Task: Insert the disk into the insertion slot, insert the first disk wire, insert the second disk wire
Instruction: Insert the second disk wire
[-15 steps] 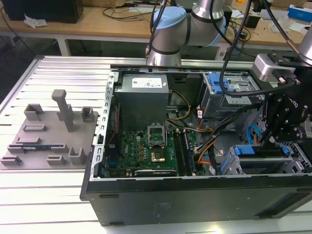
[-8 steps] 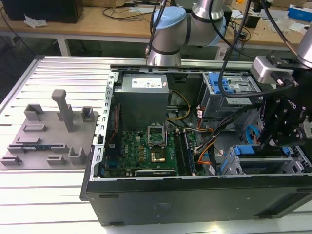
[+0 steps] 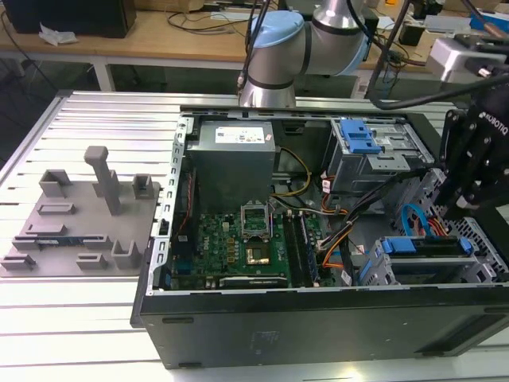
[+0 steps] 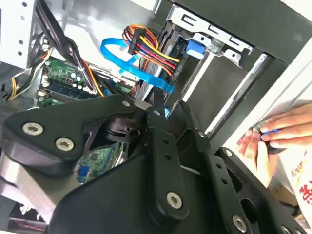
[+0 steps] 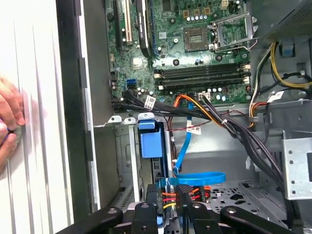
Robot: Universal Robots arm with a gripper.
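Ext. view, L to R: grey fixture plate [image 3: 75,219] on the table, then the open PC case [image 3: 318,326] w/ green board [image 3: 238,243]. PSU [image 3: 232,159] carries a white label, print too small to read. At the ext. view's right the disk [image 3: 425,247] sits in the slot [image 3: 481,267]. Gripper [image 3: 455,208] hangs just above it. In the first wrist view its fingers [image 5: 152,207] are part open just short of a plug [image 5: 171,194], w/ the blue cable [image 5: 197,178] ending there. Hand [image 5: 9,119] rests outside the case.

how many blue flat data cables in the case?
1 that I can make out: the blue flat cable loops beside the drive cage, just ahead of the gripper in both wrist views. Others may be hidden under the wire bundles.
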